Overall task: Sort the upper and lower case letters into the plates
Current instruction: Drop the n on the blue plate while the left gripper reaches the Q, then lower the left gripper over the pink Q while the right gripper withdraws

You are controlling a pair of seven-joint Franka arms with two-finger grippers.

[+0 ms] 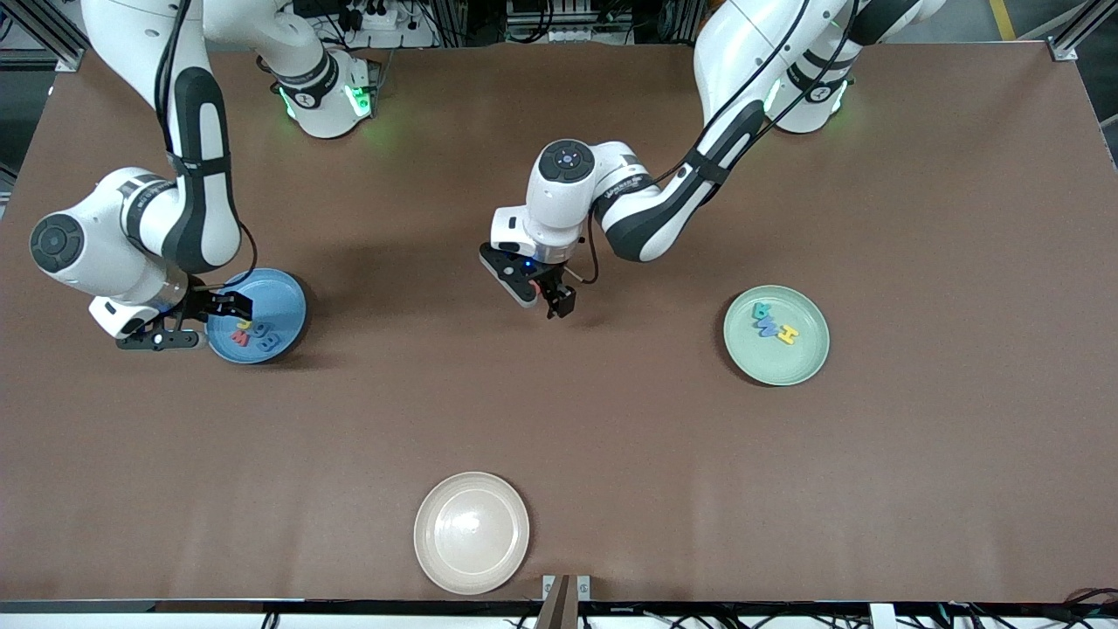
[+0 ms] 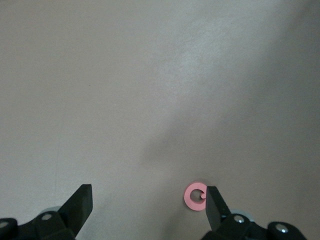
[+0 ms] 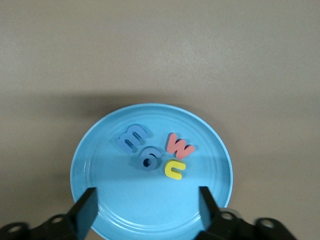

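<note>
Over the sky blue plate (image 1: 281, 301) (image 3: 100, 165) my right gripper (image 1: 210, 323) (image 3: 147, 200) hangs open, with nothing between its fingers. In that plate lie two blue letters (image 3: 133, 137) (image 3: 148, 158), a red letter (image 3: 179, 145) and a yellow one (image 3: 175, 169). The mint green plate (image 1: 786, 365) holds a teal letter (image 1: 762, 311), a blue letter (image 1: 770, 325) and a yellow letter (image 1: 788, 335). My left gripper (image 1: 543, 299) (image 2: 149, 197) is open, well above the bare table between the plates. A pink-red round letter (image 2: 196, 196) lies on the table below one fingertip (image 2: 215, 202).
A cream-white plate (image 1: 472, 533) with nothing in it sits near the table's front edge, nearer the front camera than the left gripper. Brown tabletop (image 1: 611, 437) stretches between the three plates.
</note>
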